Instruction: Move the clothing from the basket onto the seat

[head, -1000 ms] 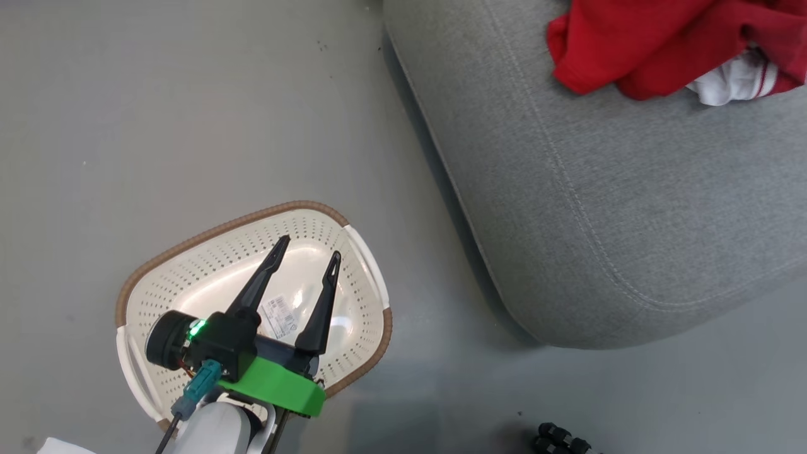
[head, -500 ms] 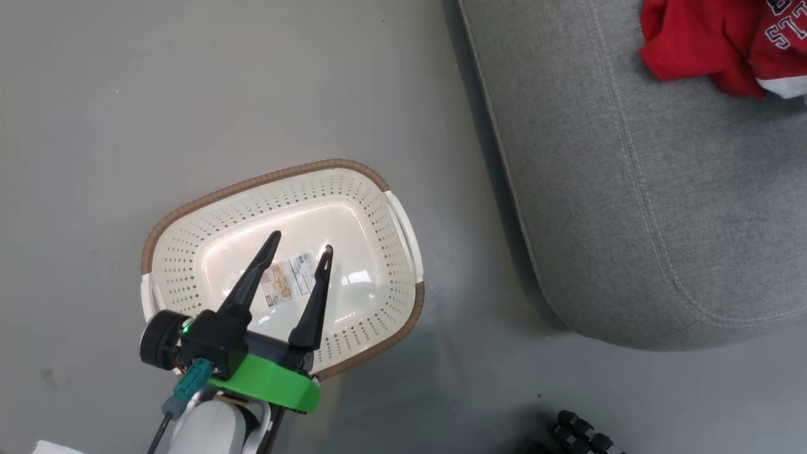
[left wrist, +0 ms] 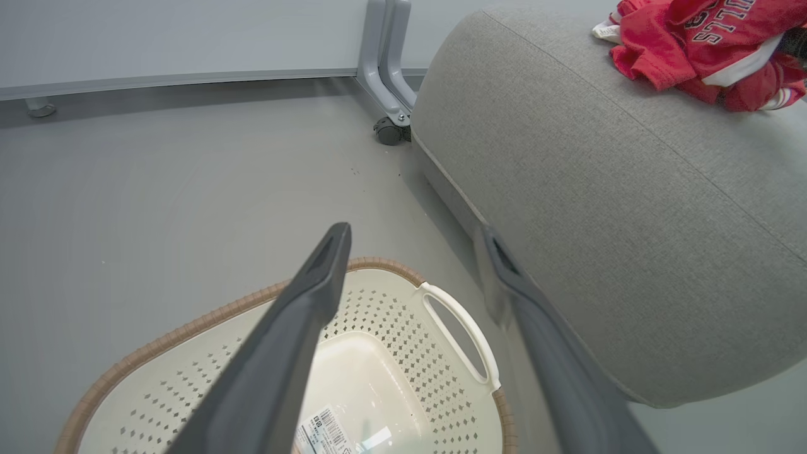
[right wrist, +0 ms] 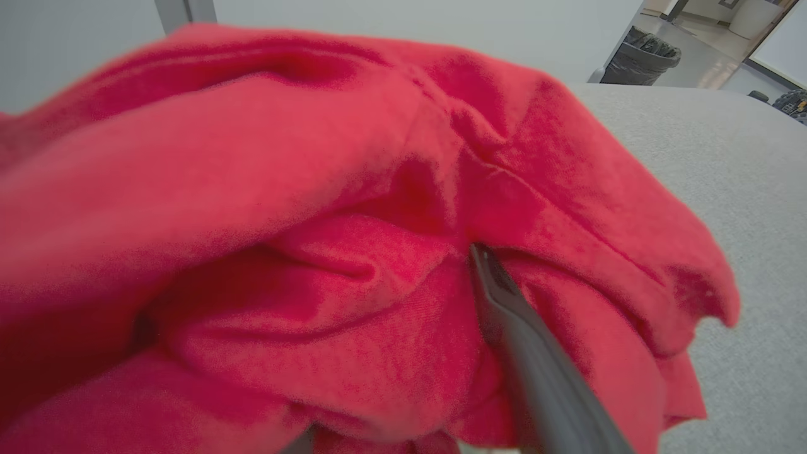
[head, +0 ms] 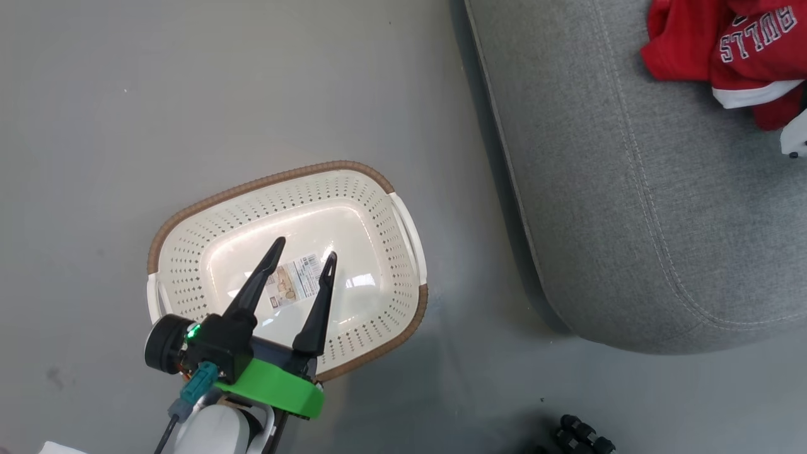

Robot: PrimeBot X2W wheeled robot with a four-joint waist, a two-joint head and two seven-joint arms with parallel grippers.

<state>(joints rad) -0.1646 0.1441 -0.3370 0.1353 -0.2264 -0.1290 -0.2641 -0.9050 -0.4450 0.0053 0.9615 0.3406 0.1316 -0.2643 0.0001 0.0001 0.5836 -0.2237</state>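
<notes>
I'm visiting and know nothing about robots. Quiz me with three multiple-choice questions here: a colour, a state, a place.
1. The basket's rim is: A brown, B blue, C black.
2. The left gripper is: A shut tight, B open and empty, C shut on the basket.
3. The clothing lies: A in the basket, B on the seat, C in the left gripper.
1 A: the woven-look band is brown. 2 B: its fingers stand apart, nothing between. 3 B: the red heap rests on the grey cushion.
</notes>
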